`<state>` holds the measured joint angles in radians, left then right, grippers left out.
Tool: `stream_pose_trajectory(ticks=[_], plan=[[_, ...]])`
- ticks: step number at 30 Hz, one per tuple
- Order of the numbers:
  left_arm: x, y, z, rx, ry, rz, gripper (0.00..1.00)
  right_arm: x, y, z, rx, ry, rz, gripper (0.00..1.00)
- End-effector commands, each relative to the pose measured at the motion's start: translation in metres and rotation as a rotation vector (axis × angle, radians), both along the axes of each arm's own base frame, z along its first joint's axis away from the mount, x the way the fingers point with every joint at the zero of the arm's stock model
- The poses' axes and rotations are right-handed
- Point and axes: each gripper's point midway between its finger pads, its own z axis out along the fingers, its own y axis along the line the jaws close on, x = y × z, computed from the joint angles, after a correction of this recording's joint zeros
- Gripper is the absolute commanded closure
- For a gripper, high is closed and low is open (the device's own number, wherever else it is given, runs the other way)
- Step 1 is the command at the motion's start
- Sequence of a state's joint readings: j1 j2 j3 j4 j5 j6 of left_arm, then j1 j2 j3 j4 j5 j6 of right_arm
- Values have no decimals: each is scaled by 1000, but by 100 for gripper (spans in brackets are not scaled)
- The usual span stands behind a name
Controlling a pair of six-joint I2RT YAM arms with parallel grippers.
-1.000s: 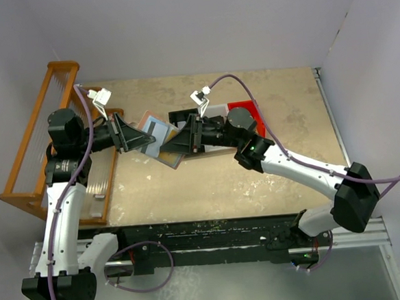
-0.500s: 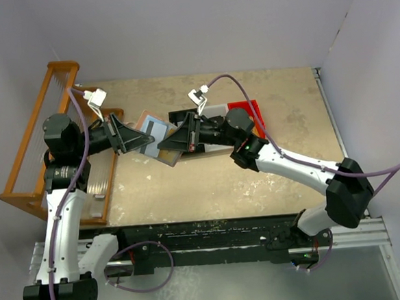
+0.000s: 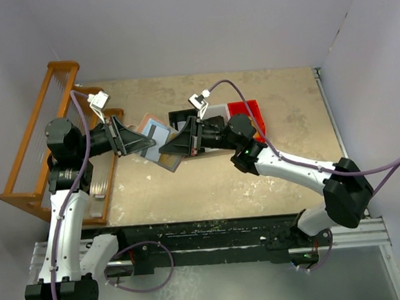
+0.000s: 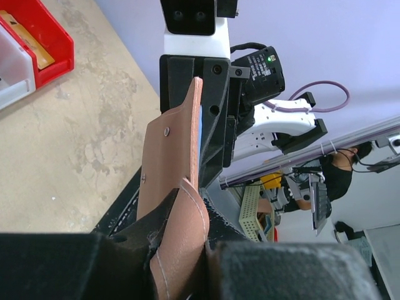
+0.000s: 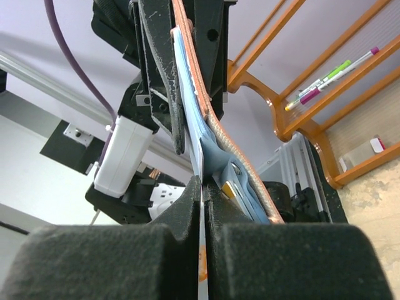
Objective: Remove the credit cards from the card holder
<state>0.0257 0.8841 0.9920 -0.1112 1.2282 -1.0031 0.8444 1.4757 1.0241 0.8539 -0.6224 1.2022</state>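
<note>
Above mid-table (image 3: 209,184), clear of the surface, I see the wallet (image 4: 167,169) held up between both arms. Left gripper (image 4: 187,244) is clamped on one salmon flap, its stitched edge showing between the pads. The other flap stands upright with its snap stud in view. Right gripper (image 5: 201,187) is pressed together on a thin pale card (image 5: 201,269), pinched edge-on at the wallet's blue-lined mouth. I can't tell how far the card sits inside. An orange-yellow bit shows in the lining beside the fingers, and I can't tell what it is. The grippers face each other tip to tip, close together. Red bin (image 3: 245,109) sits behind the right arm, wooden rack (image 3: 62,66) far left.
</note>
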Motion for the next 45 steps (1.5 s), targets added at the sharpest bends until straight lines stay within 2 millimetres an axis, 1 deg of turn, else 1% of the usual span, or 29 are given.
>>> stream_pose_trajectory(ticks=[1, 2, 5, 14, 15, 17, 18, 19, 21, 22, 23, 27, 28, 33, 40, 45], plan=[[-20, -4, 17, -20, -50, -71, 83, -12, -12, 25, 82, -56, 1, 100], [-21, -4, 18, -21, -50, -75, 83, -13, -14, 19, 72, -46, 0, 100], [-22, -4, 18, -23, -47, -81, 84, -15, -18, 17, 73, -42, -11, 100], [-25, -4, 21, -21, -66, -80, 95, -17, -21, 19, 79, -42, -18, 100], [-25, -4, 22, -21, -70, -79, 96, -16, -21, 19, 80, -41, -19, 96], [-26, -4, 22, -18, -78, -76, 97, -15, -20, 23, 92, -39, -21, 79], [-26, -4, 22, -17, -78, -74, 98, -14, -20, 25, 99, -37, -24, 72], [-26, -4, 22, -16, -81, -74, 98, -13, -19, 27, 107, -36, -26, 68], [-26, -4, 22, -15, -82, -75, 98, -10, -17, 29, 115, -29, -25, 67], [-26, -4, 23, -14, -83, -75, 98, -10, -16, 29, 120, -25, -21, 68], [-26, -4, 23, -13, -83, -76, 97, -10, -15, 30, 131, -25, -12, 73], [-28, -4, 24, -8, -88, -81, 97, -11, -15, 31, 146, -16, -4, 98], [-28, -4, 24, -8, -89, -81, 97, -12, -16, 31, 148, -17, -3, 100], [-26, -4, 24, -6, -87, -81, 96, -17, -21, 30, 164, -15, 2, 100], [-26, -4, 35, -4, -129, -71, 96, -21, -31, 24, 162, -10, -15, 100], [-25, -4, 34, -4, -124, -73, 96, -23, -33, 23, 163, -11, -16, 100]])
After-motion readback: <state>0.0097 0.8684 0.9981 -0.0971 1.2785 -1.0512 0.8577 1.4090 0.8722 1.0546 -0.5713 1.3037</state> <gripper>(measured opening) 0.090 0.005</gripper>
